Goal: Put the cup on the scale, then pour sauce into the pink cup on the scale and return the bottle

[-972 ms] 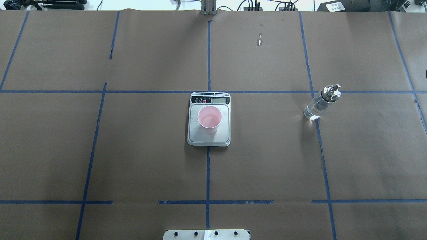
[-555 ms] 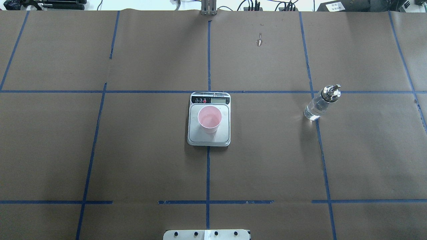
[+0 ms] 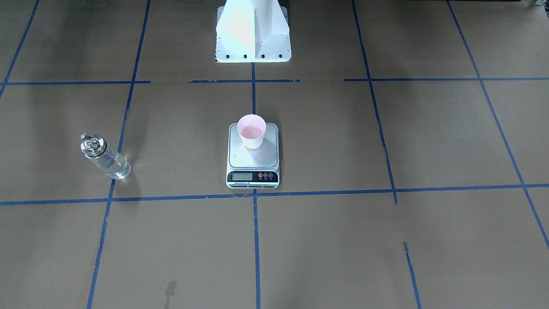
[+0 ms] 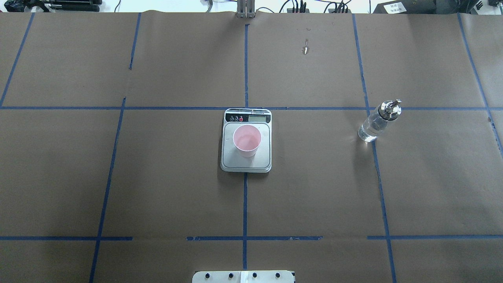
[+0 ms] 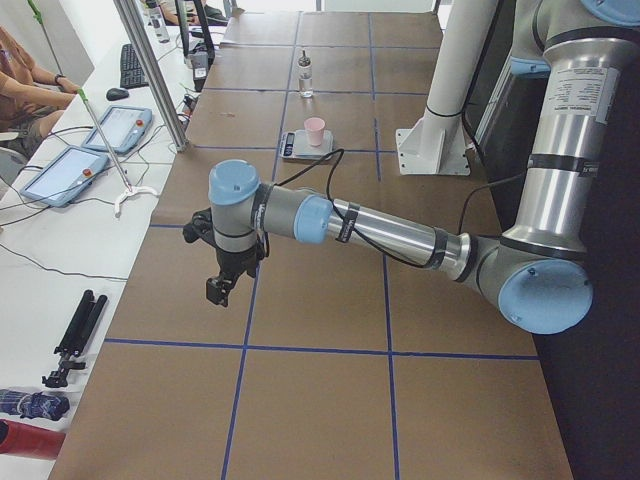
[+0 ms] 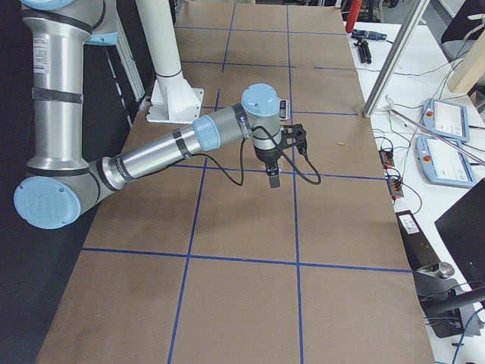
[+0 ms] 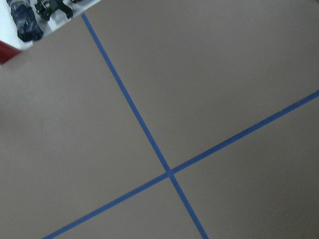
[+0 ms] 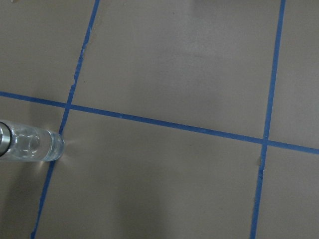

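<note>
Wide gap between scale (image 4: 246, 164) and bottle (image 4: 373, 125)

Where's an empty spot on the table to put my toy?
Bare brown paper lies between the scale and the bottle, and all across the robot's left of the scale. Only the scale's platform is taken, by the pink cup.

The bench (image 4: 118, 177) is covered in brown paper (image 4: 432, 177) and marked into squares by blue tape lines (image 4: 245, 204). The scale (image 4: 246, 165) sits flat on it where two lines cross, far along the bench from the left fingers (image 5: 216, 293). The bottle (image 4: 378, 122) stands upright on another tape line, farther still from those fingers and nearer the right fingers (image 6: 273, 182). A white pedestal base (image 3: 253, 40) stands at the robot's edge.
</note>
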### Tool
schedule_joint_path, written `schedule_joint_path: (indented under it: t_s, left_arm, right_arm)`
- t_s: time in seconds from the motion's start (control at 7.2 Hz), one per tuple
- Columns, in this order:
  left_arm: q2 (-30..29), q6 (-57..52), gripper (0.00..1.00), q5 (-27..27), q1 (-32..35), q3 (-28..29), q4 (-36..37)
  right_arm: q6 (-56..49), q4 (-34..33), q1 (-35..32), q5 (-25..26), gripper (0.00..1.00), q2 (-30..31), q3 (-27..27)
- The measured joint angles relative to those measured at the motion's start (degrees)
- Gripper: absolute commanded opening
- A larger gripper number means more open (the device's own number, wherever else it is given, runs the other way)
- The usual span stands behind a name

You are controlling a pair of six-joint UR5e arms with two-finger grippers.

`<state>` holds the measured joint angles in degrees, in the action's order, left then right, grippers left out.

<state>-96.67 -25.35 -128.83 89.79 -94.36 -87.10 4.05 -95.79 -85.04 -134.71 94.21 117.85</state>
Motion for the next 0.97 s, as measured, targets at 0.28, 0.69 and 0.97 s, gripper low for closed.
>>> schedule_joint_path:
  t_s: [0.28, 0.69, 0.97]
  left_arm:
    - [0.4, -6.2, 1.00, -1.4, 1.1, 7.5, -0.1]
    - [1.7, -7.0, 1.00, -2.0, 1.3, 10.4, -0.5]
    - [2.1, -6.8, 1.00, -2.0, 1.4, 10.4, -0.5]
  right_arm:
    - [-6.9, -5.4, -1.8, 0.7, 1.00, 0.8, -2.7]
    - [-8.8, -7.5, -4.1, 2.4, 1.00, 2.0, -8.8]
    - [-8.8, -7.6, -4.5, 2.6, 1.00, 2.1, -11.0]
